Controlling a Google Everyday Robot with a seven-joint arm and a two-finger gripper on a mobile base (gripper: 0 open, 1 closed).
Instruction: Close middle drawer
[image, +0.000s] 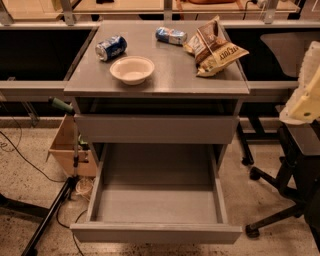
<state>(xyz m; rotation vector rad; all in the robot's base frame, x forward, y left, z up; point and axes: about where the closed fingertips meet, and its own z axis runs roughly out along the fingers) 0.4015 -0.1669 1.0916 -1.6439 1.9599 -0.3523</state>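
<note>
Grey and shallow, the middle drawer (155, 233) stands pulled far out below the bench's front edge, its narrow front panel facing the camera, long axis parallel to that edge. On the bench (190, 81) a blue can (111, 48) lies near the back left corner, a white bowl (132, 69) just beside it, a chip bag (215, 47) at the back right corner. Beyond the right edge hangs the pale gripper (302, 97), well apart from the drawer; wide or narrow, I cannot tell
</note>
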